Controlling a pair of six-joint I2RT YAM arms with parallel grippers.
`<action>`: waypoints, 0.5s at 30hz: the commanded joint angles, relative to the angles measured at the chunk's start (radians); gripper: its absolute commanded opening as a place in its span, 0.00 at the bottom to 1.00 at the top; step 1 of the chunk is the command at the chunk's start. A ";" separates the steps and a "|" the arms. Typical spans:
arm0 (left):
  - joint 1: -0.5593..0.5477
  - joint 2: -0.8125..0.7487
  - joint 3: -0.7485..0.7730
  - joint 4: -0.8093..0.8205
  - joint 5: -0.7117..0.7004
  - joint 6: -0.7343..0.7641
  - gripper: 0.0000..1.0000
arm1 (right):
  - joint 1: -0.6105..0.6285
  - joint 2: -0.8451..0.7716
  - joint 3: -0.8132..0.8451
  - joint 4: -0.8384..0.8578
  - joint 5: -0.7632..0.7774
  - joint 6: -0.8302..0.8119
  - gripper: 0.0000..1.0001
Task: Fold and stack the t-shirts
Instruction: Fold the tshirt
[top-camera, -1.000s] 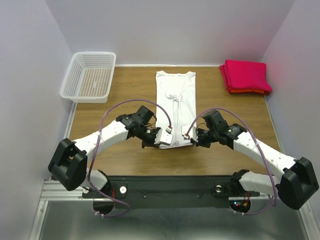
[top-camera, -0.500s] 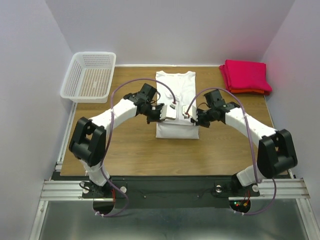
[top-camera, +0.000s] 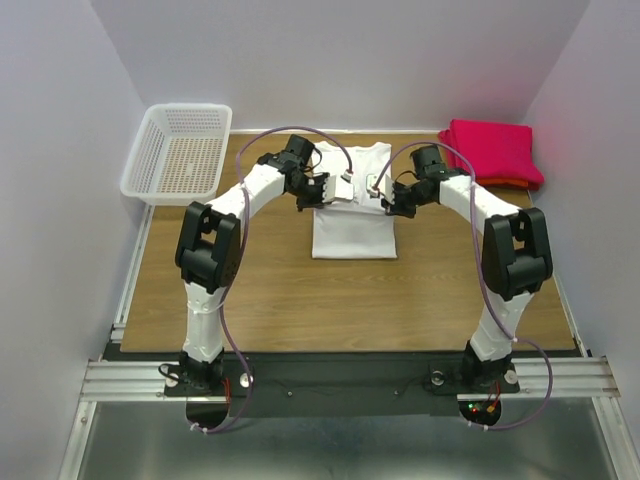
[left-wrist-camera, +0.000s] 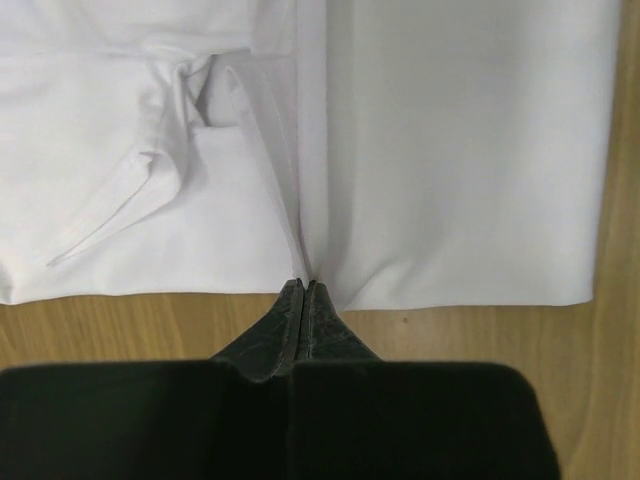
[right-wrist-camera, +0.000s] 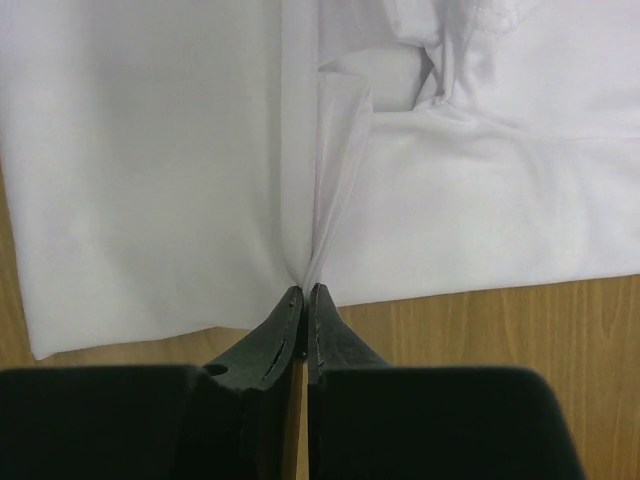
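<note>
The white t-shirt (top-camera: 353, 222) lies at the middle back of the table, its near hem carried up over its middle. My left gripper (top-camera: 322, 193) is shut on the hem's left edge; in the left wrist view its tips (left-wrist-camera: 304, 285) pinch a fold of the white cloth (left-wrist-camera: 450, 150). My right gripper (top-camera: 384, 195) is shut on the hem's right edge; in the right wrist view its tips (right-wrist-camera: 305, 290) pinch the white cloth (right-wrist-camera: 150, 160). Folded red/pink t-shirts (top-camera: 492, 150) are stacked at the back right, an orange-red one at the bottom.
A white plastic lattice basket (top-camera: 181, 152) stands at the back left, partly over the table edge. White walls close in the back and both sides. Bare wooden table (top-camera: 340, 300) lies in front of the shirt.
Both grippers have carried the shirt's near hem from the front of the table away toward the collar, folding the shirt over itself. The arms are now stretched far out.
</note>
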 joint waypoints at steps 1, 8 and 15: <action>0.026 0.036 0.104 -0.048 -0.016 0.031 0.00 | -0.028 0.061 0.097 0.001 -0.039 -0.032 0.01; 0.030 0.128 0.204 -0.033 -0.034 0.027 0.00 | -0.048 0.161 0.204 0.004 -0.042 -0.030 0.01; 0.044 0.163 0.214 0.067 -0.088 -0.028 0.11 | -0.050 0.218 0.255 0.012 -0.012 -0.021 0.13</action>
